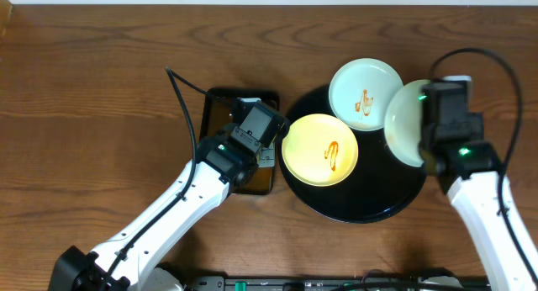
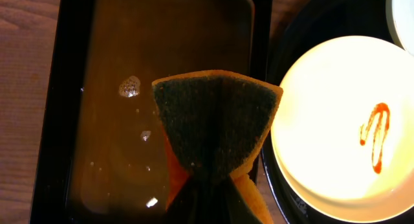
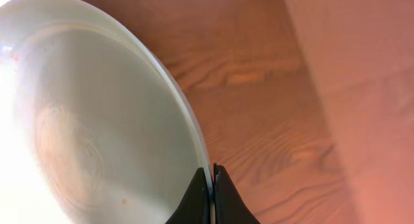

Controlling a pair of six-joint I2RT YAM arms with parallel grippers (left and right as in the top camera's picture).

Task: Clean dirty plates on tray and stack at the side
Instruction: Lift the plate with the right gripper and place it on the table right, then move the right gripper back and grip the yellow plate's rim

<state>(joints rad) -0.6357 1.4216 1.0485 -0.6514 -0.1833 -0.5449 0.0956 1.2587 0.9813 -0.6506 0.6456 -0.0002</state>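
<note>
You see black tray, cream-yellow plate with orange squiggle, rear mint plate smeared orange-brown, right mint plate pale; sponge dark green over orange; worktop brown wood-grain.

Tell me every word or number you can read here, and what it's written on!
None: no words, numbers or labels can be read anywhere.
The orange squiggle on the yellow plate is sauce, not letters.
The sponge, pan and tray are plain.
</note>
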